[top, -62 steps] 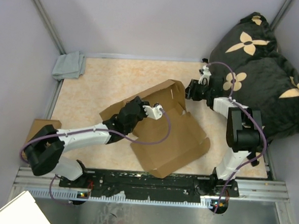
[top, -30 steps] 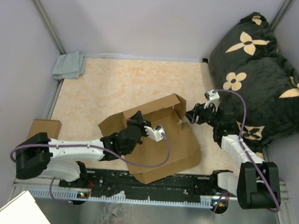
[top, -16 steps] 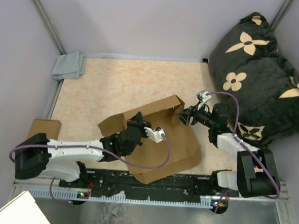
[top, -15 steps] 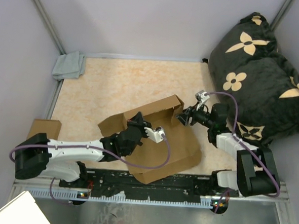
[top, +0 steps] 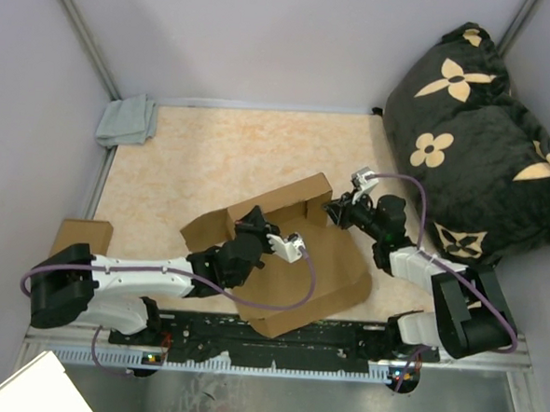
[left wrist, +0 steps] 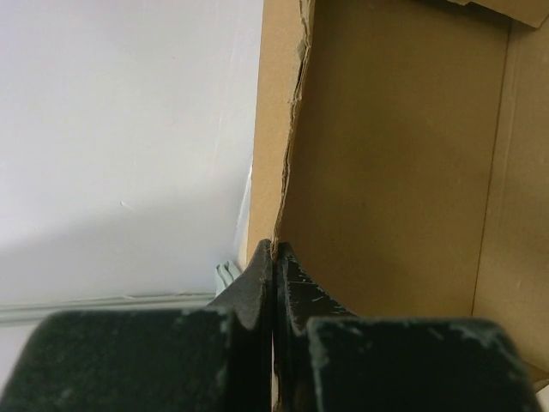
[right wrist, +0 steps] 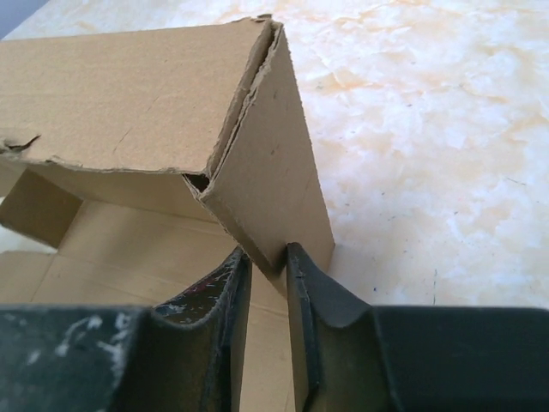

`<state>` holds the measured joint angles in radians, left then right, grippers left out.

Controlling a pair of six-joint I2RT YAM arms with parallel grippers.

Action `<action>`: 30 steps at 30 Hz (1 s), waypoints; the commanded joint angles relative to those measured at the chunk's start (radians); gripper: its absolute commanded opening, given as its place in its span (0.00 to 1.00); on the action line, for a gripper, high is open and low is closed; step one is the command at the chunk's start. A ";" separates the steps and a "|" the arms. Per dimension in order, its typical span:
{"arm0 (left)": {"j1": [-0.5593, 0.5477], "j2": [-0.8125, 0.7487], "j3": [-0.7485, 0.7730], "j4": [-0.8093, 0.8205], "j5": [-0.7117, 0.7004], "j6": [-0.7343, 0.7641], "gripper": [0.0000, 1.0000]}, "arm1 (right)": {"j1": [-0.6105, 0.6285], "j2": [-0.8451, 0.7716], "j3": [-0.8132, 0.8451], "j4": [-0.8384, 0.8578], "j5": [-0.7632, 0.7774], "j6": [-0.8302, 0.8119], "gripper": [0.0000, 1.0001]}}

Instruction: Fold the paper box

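Observation:
The paper box (top: 323,265) lies half-formed in the middle of the table, its back wall standing and its base flat. My left gripper (top: 255,223) reaches in from the left and is shut on the top edge of a standing wall; in the left wrist view the brown cardboard (left wrist: 386,172) is pinched between the fingertips of that gripper (left wrist: 273,251). My right gripper (top: 332,210) is at the box's right end. In the right wrist view its jaws (right wrist: 268,262) are closing narrowly around the lower corner of the upright side flap (right wrist: 274,163), with a gap still left beside it.
A large black pillow with tan flowers (top: 475,134) fills the back right corner, close behind the right arm. A grey cloth (top: 126,120) lies at the back left. A smaller cardboard piece (top: 79,231) sits off the left edge. Grey walls close in the table.
My right gripper has moved left onto the box's right side flap and its jaws have narrowed around it. The left gripper keeps its grip; the box has shifted toward the front and turned a little.

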<state>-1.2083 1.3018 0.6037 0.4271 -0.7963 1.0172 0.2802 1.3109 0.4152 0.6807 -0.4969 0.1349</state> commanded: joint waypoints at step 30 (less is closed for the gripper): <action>-0.002 -0.026 0.227 0.040 -0.024 -0.478 0.80 | 0.333 0.000 -0.048 -0.027 0.955 0.135 0.00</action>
<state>-1.2232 1.3705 0.7677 0.4500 -0.8555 0.7319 0.6067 1.3399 0.3740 0.7891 0.3420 0.2295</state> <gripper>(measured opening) 0.783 0.022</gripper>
